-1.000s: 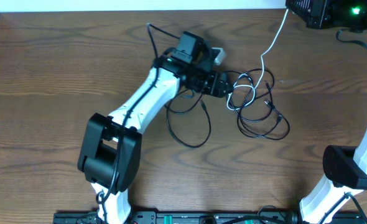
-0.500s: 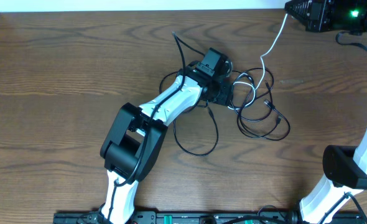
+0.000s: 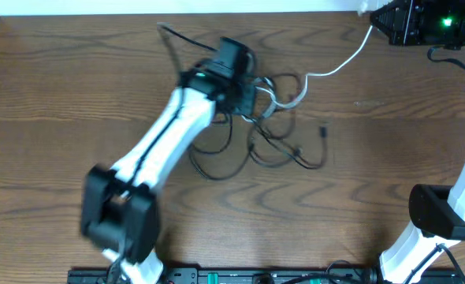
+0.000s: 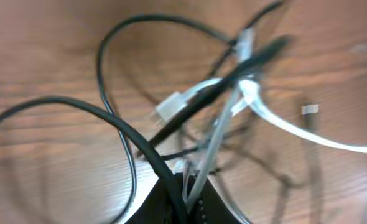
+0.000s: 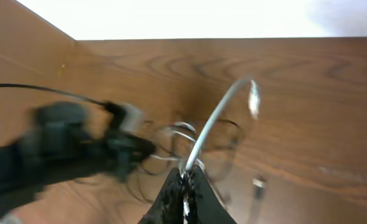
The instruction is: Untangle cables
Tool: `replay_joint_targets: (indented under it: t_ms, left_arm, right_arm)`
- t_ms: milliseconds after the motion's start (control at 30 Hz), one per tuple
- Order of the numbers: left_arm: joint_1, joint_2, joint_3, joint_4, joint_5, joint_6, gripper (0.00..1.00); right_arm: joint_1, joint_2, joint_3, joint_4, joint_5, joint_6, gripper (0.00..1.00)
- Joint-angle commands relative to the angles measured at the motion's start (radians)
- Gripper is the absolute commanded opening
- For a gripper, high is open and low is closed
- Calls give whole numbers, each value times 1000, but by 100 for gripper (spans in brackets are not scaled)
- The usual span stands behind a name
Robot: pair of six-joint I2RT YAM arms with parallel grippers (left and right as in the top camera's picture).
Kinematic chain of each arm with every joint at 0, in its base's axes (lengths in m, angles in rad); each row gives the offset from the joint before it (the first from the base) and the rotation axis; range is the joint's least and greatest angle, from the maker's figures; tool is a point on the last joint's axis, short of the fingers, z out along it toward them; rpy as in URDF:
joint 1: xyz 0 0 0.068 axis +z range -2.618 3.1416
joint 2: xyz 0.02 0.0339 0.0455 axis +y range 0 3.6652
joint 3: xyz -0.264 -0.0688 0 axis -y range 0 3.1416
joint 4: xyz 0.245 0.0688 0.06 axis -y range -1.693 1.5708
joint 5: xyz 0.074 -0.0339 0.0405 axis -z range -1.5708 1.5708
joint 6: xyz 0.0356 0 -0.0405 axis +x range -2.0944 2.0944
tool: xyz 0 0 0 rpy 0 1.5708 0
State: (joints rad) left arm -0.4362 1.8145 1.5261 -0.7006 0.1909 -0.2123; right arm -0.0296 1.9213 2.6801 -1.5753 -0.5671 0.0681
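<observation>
Left claw (image 4: 185, 188) pinches the tangled cables (image 3: 268, 110) on the table (image 3: 59, 95), centre-back; right claw (image 5: 185, 180) grips the white cable (image 3: 343, 65), which leads toward the far right corner. We should pull apart slowly — a jerk could tighten everything.

The table (image 3: 75, 95), a brown wood-grain top, is carrying a loose tangle near the middle of its far side. Black cables (image 3: 268, 126) are lying there in overlapping loops, one wide loop (image 3: 217, 175) spreading toward the near side and others trailing to the right. A small dark plug (image 3: 324, 131) is lying just right of the loops. A white cable (image 3: 335, 69) is running from the tangle toward the far right corner; it is not touching the wood there.
</observation>
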Motion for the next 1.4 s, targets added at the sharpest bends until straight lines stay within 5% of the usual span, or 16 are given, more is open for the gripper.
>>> replay_joint_targets:
  t_ms: [0,400,533,600,733,933,1033,1167,1367]
  left_arm:
    - [65,-126,12,-27,13,48,7]
    - [313,-285,12,76,530,51,7]
    - [360,-289,12,243,770,-57,7]
    - [385,-289,12,461,926,-201,7]
    - [407,-289,12,762,996,-435,7]
    - [408,-289,12,958,994,-565,7]
    - [407,-288,12,940,991,-568,7]
    - [407,-288,12,907,992,-568,7]
    - [407,-288,12,894,991,-572,8]
  right_arm:
    - [1,2,-1,-8,44,6,1]
    - [-12,63,-268,36,98,5,1]
    - [-12,78,-448,132,98,6,1]
    - [-12,78,-570,204,98,6,1]
    - [-15,78,-708,285,108,18,1]
    - [-15,78,-830,358,111,3,1]
    - [-7,76,-830,370,-23,-129,20]
    - [22,51,-811,387,-239,-317,60]
    - [101,-4,-798,474,-332,-354,78]
